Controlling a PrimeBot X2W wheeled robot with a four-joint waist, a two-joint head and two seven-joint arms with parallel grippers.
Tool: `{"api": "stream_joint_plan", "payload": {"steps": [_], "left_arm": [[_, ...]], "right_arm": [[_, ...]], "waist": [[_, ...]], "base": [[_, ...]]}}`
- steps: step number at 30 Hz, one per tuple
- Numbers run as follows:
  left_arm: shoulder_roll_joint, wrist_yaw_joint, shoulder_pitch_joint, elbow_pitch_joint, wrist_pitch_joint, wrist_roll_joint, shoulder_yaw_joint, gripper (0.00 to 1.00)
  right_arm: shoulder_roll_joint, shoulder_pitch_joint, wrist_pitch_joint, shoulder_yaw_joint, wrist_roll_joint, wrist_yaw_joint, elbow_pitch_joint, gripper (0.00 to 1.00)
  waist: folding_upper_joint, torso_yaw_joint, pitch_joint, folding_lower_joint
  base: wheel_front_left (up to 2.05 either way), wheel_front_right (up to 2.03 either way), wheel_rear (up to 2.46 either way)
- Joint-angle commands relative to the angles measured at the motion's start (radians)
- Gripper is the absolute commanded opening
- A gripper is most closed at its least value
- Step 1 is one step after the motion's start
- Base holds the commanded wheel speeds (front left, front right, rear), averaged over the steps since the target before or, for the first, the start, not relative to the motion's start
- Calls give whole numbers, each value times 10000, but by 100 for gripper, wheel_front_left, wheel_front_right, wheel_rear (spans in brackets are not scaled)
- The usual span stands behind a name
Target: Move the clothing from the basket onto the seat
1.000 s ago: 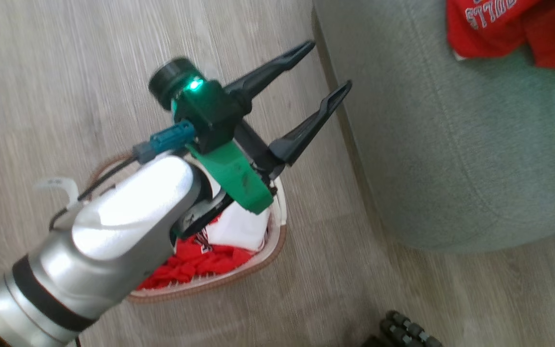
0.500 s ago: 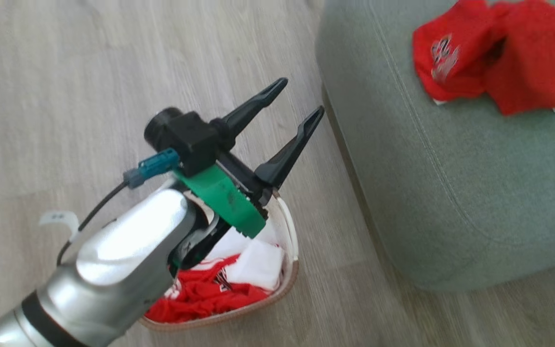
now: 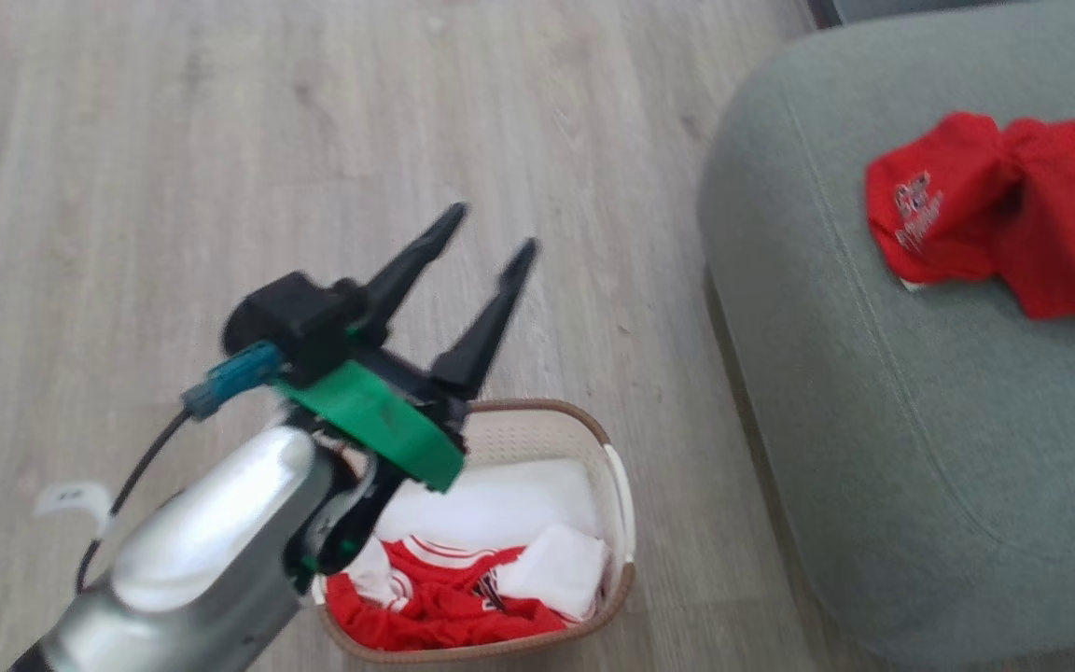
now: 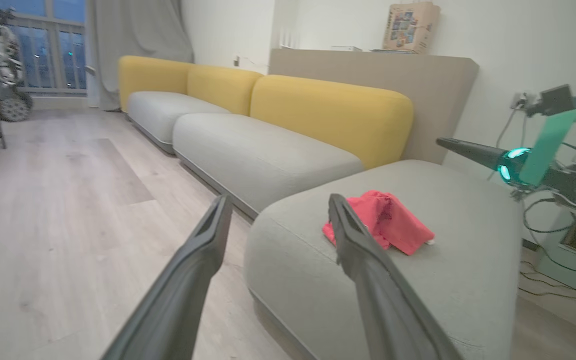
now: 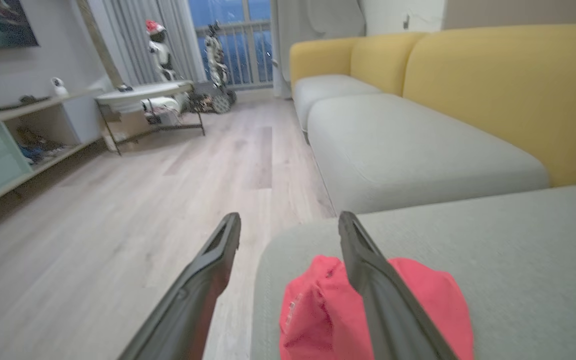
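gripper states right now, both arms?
Left gripper: open, empty.
Right gripper: open, empty, over the red clothing.

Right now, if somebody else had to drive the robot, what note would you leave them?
Left gripper: fingers open, empty, raised near the basket.
Right gripper: fingers open, empty, above the seat, near the red garment.
Done: one red garment lies on the seat.
Left to do: red and white clothing is in the basket; lift it out and onto the seat.
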Motion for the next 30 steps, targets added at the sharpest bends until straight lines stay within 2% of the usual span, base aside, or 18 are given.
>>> {"api": "stream_joint_plan", "payload": {"steps": [1, 5, 11, 18, 22, 30], "left_arm": [[387, 157, -191, -267, -112, 29, 593, 100], [588, 493, 241, -257, -116, 87, 1072, 100], [703, 774, 1000, -309, -118, 130, 1978, 100], [712, 1050, 2191, -385, -119, 606, 3031, 100], [744, 1161, 2810, -575, -119, 1115, 3568, 100], [345, 1429, 4302, -1057, -120, 2147, 4995, 100]], "right_arm": [[-40, 109, -165, -168, -223, -2, -594, 100], [740, 1078, -259, -984, -1025, -2, -1908, 100], [2022, 2419, -179, -1789, -1895, -2, -3610, 100], [3229, 4011, -438, -1780, -2360, -2, -5147, 100], [3599, 4589, -614, -1658, -2548, -2, -5485, 100], [3994, 5508, -1494, -1592, -2509, -2, -5493, 100]], "waist": [[-1, 305, -276, 1], [-1, 615, -460, 1], [-1, 1065, -671, 1], [-1, 1583, -907, 1], [-1, 1713, -936, 1], [-1, 1848, -1104, 1]], "base": [[0, 0, 0], [0, 0, 0], [0, 0, 0], [0, 0, 0], [0, 0, 0], [0, 0, 0]]}}
